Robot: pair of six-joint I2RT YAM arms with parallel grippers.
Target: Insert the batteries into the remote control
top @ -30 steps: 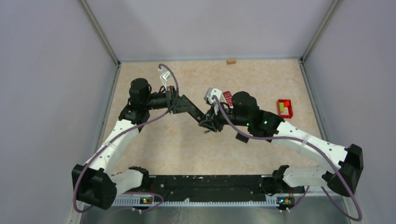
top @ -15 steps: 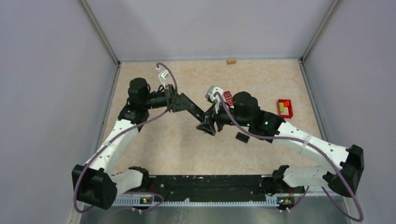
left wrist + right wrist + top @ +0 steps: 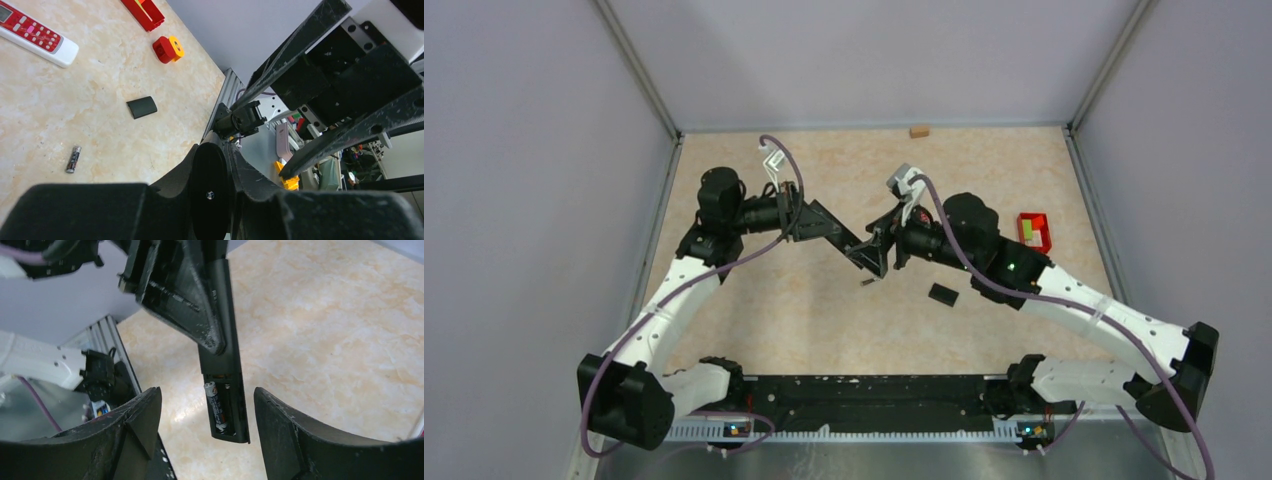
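And here's the left gripper, clenched hard on the black remote, holding it up off the counter right in the middle of the top view. The remote hangs with its back facing the right wrist camera, its battery bay uncovered at the 6 o'clock end. There's a seated battery in that bay, lying lengthwise along the side towards 9 o'clock, silvery cap pointing to 12.

The right gripper is released, its jaws spread wide on either side of the remote's lower end, touching neither the remote nor the battery. From above it sits just at 3 o'clock of the remote, the two arms nose to nose.

Down on the counter, a loose battery lies flat just at 6 o'clock of the remote's tip, nothing touching it. The black battery cover rests near it, out towards 4 o'clock.

The left wrist view also picks up a white-and-red remote lying buttons up at 10 o'clock, well apart from the battery. A red-and-orange roll sits at 12 o'clock there. Over at 3 o'clock of the top view there's a red tray with something pale inside. A small wooden block sits against the far wall at 12 o'clock.
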